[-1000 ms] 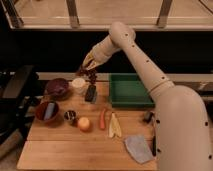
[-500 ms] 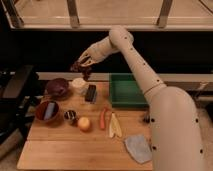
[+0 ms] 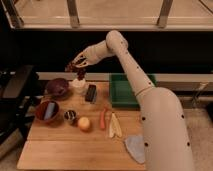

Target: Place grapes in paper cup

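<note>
Since a moment ago, the arm has swung further left and now reaches over the back left part of the wooden table (image 3: pixel 75 150). The gripper (image 3: pixel 77 63) hangs in the air above the paper cup (image 3: pixel 78 83), its fingers clamped on the grapes (image 3: pixel 80 72). The dark bunch dangles from the fingers, and its lowest grapes sit right at the cup's rim; it is hard to tell whether they touch the cup or hang just over it.

The cup stands near the back edge of the table. Just to its left is a dark purple bowl (image 3: pixel 56 88); what it holds cannot be made out. Just to the cup's right lies a small dark rectangular block (image 3: pixel 91 93). Further right, a green tray (image 3: pixel 125 92) sits along the back edge, partly hidden by the robot's arm.

Nearer the front, on the left, a reddish-brown bowl (image 3: pixel 46 111) holds a bluish-grey object. Beside it stands a small metal tin (image 3: pixel 70 116), and next to that a round yellow-orange fruit (image 3: pixel 84 123). To the right of the fruit lie a carrot (image 3: pixel 103 118) and a pale yellow banana (image 3: pixel 114 126), close together. A grey cloth (image 3: pixel 134 147) lies at the front right, against the robot's white body, which covers the table's right side.
</note>
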You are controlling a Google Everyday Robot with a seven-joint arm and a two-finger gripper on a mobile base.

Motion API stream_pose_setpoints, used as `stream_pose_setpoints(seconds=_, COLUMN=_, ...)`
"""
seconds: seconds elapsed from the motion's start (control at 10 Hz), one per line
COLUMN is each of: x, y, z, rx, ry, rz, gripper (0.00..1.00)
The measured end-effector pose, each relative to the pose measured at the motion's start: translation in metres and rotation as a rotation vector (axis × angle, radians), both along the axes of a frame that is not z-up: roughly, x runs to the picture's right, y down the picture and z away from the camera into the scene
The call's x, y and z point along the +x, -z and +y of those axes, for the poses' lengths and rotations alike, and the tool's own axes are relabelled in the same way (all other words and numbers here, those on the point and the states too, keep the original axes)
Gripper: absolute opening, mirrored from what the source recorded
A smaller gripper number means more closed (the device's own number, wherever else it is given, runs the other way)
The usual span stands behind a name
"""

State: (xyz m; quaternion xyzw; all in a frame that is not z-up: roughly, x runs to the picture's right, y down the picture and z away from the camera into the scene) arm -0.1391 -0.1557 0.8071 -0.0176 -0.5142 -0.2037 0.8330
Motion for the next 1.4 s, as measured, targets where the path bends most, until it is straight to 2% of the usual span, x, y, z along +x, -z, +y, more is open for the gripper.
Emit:
stream_pose_setpoints(seconds=0.5, x=-0.011, y=-0.027, z=0.019, rx=-0.018, ry=-0.015, rz=-0.017, gripper=0.00)
stream_pose_setpoints(seconds=1.0, x=-0.012, y=-0.051, z=0.034, rx=-0.067, ry=-0.058, rz=-0.006, gripper=0.00)
stream_pose_setpoints(seconds=1.1, x=-0.011, y=-0.055, z=0.037, rx=-0.078, ry=-0.067, rz=-0.001, gripper=0.04)
stream_pose_setpoints(seconds=1.4, x=-0.008, y=-0.067, z=0.045, rx=-0.115, ry=-0.090, rz=0.015, gripper=0.34)
